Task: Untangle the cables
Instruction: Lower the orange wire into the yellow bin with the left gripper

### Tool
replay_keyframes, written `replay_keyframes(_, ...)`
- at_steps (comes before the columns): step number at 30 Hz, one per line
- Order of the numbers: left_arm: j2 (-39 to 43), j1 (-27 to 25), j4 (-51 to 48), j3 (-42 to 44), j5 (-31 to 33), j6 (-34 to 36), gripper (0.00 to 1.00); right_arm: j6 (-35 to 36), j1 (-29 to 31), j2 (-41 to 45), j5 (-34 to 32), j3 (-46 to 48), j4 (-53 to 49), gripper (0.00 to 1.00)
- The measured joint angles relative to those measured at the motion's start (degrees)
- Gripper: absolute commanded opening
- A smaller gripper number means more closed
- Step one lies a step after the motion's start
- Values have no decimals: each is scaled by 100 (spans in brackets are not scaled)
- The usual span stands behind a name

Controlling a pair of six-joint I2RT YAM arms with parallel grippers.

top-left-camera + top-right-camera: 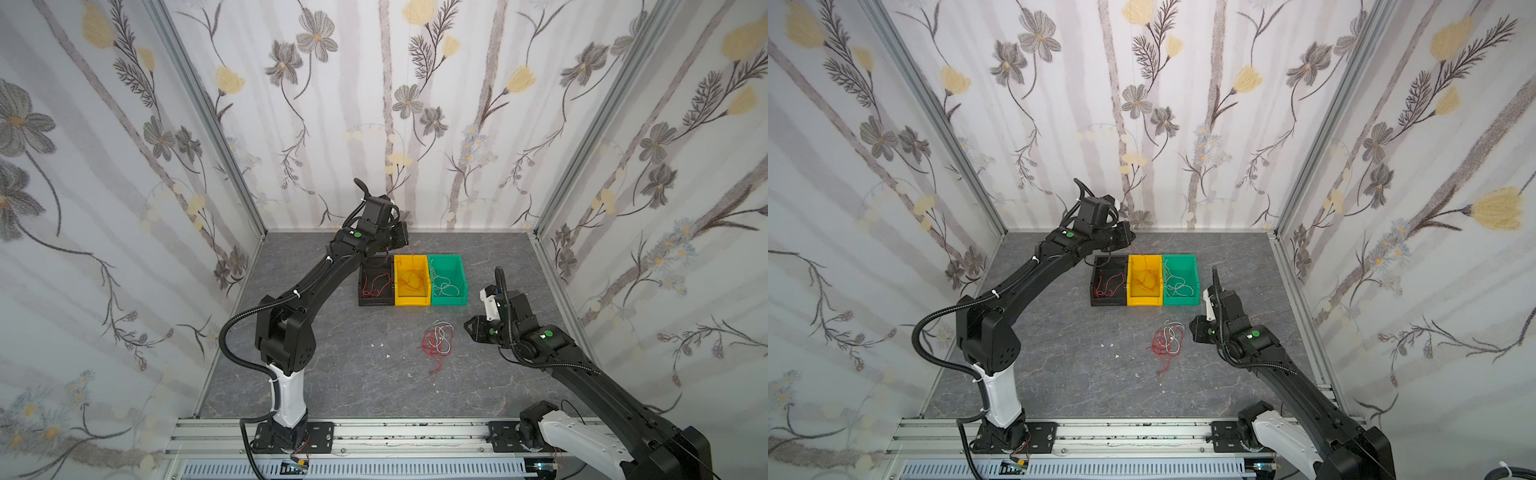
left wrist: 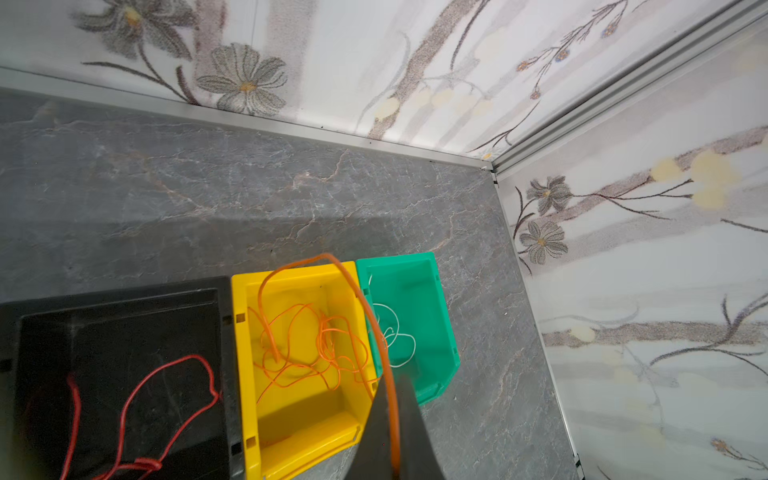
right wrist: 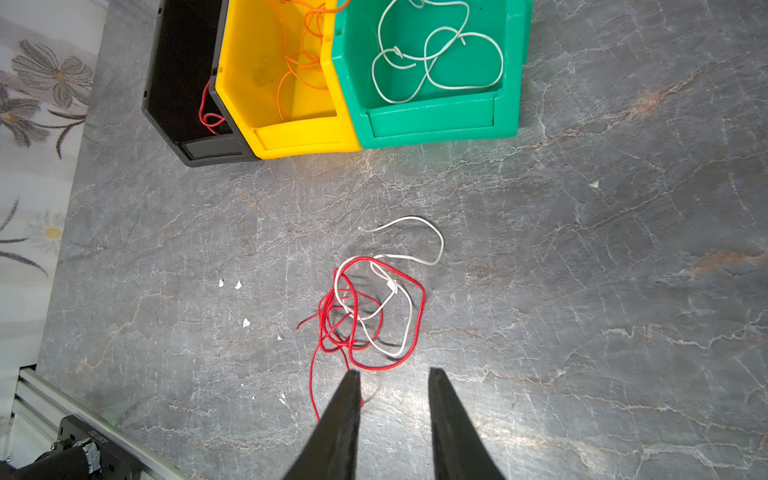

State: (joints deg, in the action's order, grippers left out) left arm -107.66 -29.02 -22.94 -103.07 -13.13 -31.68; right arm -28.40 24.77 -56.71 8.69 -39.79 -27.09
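A black bin (image 2: 224,299), yellow bin (image 2: 239,332) and green bin (image 2: 440,332) are sitting side by side below the left gripper (image 2: 395,399). It is reaching far out and clamping an orange cable (image 2: 332,264) that is arching out of the yellow one. The right gripper (image 3: 392,372) is tilting downward, jaws apart. The red-and-white cable tangle (image 3: 374,307) is lying on the table (image 3: 582,291) just ahead of its tips.
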Motion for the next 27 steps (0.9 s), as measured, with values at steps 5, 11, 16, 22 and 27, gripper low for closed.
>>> replay_keyframes(5, 289, 243, 227, 625, 175, -142, 0, -4, -4, -212, 107, 4, 24, 29)
replay_keyframes(11, 566, 398, 328, 979, 299, -151, 0, -66, -4, -328, 232, 4, 105, 29)
replay_keyframes(16, 258, 251, 341, 813, 229, -140, 0, -114, -4, -348, 297, 4, 192, 29)
replay_keyframes(22, -562, -232, 304, 76, -31, -90, 0, -114, -4, -219, 293, 46, 247, 29)
replay_keyframes(27, -957, -492, 385, -39, -286, -289, 0, -118, -9, -133, 291, 103, 208, 29)
